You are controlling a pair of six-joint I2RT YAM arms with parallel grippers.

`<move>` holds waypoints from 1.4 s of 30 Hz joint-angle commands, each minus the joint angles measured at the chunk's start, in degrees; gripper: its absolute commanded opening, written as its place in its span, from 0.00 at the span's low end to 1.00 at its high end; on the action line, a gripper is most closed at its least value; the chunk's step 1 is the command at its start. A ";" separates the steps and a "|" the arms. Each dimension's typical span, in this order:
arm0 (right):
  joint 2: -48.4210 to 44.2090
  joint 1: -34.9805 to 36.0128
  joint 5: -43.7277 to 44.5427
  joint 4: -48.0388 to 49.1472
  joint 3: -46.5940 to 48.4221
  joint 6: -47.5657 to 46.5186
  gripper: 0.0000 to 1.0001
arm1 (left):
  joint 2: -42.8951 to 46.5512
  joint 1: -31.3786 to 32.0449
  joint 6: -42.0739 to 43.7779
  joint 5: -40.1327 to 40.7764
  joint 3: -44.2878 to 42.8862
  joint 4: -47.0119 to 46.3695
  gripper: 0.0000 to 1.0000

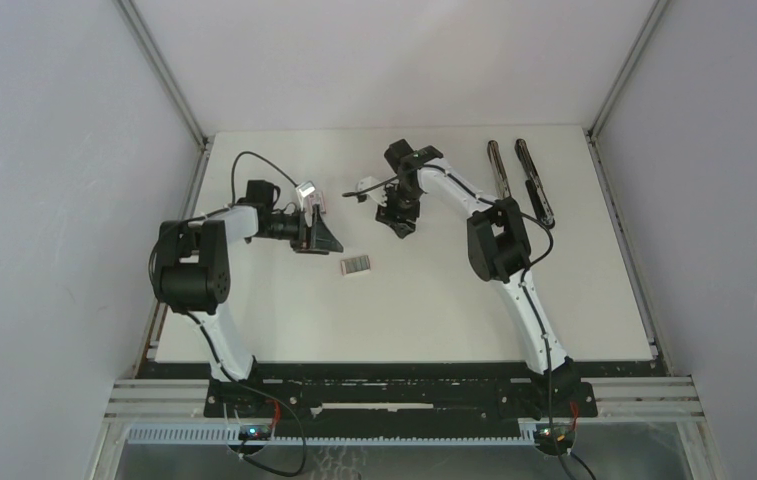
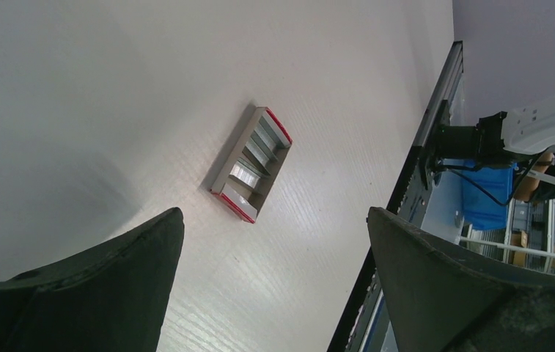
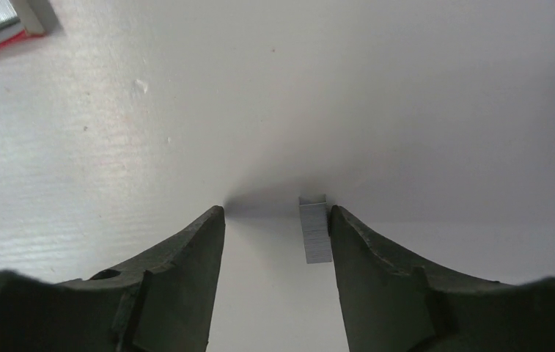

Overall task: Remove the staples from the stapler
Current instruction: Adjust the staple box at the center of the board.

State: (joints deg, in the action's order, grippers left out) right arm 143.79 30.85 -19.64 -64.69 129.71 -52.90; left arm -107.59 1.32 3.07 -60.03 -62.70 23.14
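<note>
Two hands are over the white bench (image 1: 424, 320), and neither one is gripping anything. From where I stand, the right hand (image 3: 278, 220) is tipped down close to the surface with its jaws partly apart. A short grey strip of staples (image 3: 314, 231) lies flat on the bench in the gap between its fingers (image 3: 399, 286). The strip is tucked right against one finger with clear space before the other, so it is bracketed rather than pinched. Beyond that hand's fingertips and off to one side sits the small box (image 2: 248, 165), only a corner of it showing in the right wrist view. The left hand (image 2: 274, 216) is spread wide and hangs above the bench. The box sits out ahead of its fingertips, framed in the gap between them but well apart from both. It lies open side up, with a red edge at each end and more shiny grey strips inside. The stapler (image 1: 536, 185), seen as two long dark bars side by side, lies well off to the right of the right hand, touched by nothing.
</note>
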 commanded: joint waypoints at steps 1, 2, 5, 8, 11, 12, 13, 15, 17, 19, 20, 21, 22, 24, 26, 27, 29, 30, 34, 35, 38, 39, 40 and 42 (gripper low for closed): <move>-1.35 0.17 -1.80 -0.47 -2.37 10.18 0.54 | 2.83 0.54 -3.06 -0.22 1.38 -5.28 1.00; -1.58 -0.06 -1.17 0.02 -2.96 11.20 0.52 | 2.83 0.87 -3.41 0.04 1.55 -5.90 1.00; -2.52 -1.25 -1.58 1.06 -5.42 13.56 0.49 | 2.99 1.91 -3.66 1.10 1.22 -6.77 1.00; -4.39 -2.45 -1.99 2.99 -8.98 15.72 0.46 | 3.02 2.92 -4.13 1.99 0.25 -7.03 1.00; -6.49 -3.24 -1.24 5.86 -12.89 17.91 0.46 | 2.52 3.88 -4.54 3.23 -0.14 -7.17 1.00; -7.11 -3.35 -0.90 6.70 -13.92 18.67 0.46 | 2.28 4.32 -4.72 3.24 -0.23 -7.17 1.00; -7.60 -3.53 -0.65 7.37 -14.85 19.53 0.45 | 2.02 4.73 -4.55 3.25 -0.23 -6.96 1.00; -8.53 -3.70 -0.45 8.70 -16.36 20.90 0.44 | 1.71 5.56 -3.40 3.22 -0.02 -5.97 1.00; -9.03 -3.73 0.47 9.75 -17.83 22.01 0.44 | 1.52 6.52 -1.91 2.81 0.19 -4.37 1.00; -9.49 -3.71 1.11 10.69 -18.89 22.50 0.43 | 1.42 7.18 -0.16 2.16 0.33 -1.93 1.00; -9.76 -3.75 1.13 10.94 -19.33 22.76 0.43 | 1.51 7.49 0.50 1.93 0.43 -1.02 1.00; -10.06 -3.80 0.91 11.19 -19.77 22.98 0.42 | 1.55 7.62 1.39 1.66 0.64 -0.09 1.00; -10.24 -3.78 0.76 11.70 -20.25 23.20 0.42 | 1.59 7.75 2.01 1.55 0.83 0.62 1.00; -10.65 -3.62 0.75 12.40 -20.93 23.41 0.42 | 1.60 8.02 3.22 1.35 1.37 1.85 1.00; -10.72 -3.28 1.27 12.73 -21.03 23.22 0.42 | 1.19 8.19 5.07 0.88 1.24 3.97 1.00; -10.68 -3.15 1.49 12.84 -20.88 23.27 0.42 | 1.12 8.24 5.48 0.66 1.18 4.70 1.00; -10.57 -2.85 1.56 12.77 -20.56 23.30 0.42 | 1.08 8.55 6.12 0.54 1.47 5.38 1.00; -10.56 -2.73 1.46 12.66 -20.40 23.29 0.42 | 0.99 8.79 6.75 0.45 1.64 5.82 1.00; -10.34 -2.55 1.71 12.82 -19.86 23.42 0.42 | 1.35 9.53 8.49 0.13 2.09 7.34 1.00; -10.19 -2.51 1.66 12.61 -19.58 23.50 0.42 | 1.88 9.53 8.63 -0.10 2.09 7.34 1.00; -10.00 -2.57 1.56 12.26 -19.06 23.57 0.42 | 3.46 9.58 8.63 -1.32 1.14 7.41 1.00; -10.01 -2.61 1.47 12.28 -18.98 23.53 0.42 | 4.04 9.52 8.55 -1.54 0.64 7.41 1.00; -10.02 -2.71 1.18 12.22 -18.90 23.57 0.43 | 4.46 9.48 8.29 -1.84 0.05 7.37 1.00; -10.02 -2.78 0.65 11.96 -18.68 23.77 0.42 | 5.53 9.17 7.70 -2.00 -1.06 7.10 1.00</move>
State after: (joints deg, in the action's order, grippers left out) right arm 133.38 27.90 -19.33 -51.72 110.67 -30.37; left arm -106.89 10.72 9.69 -58.98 -61.89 30.24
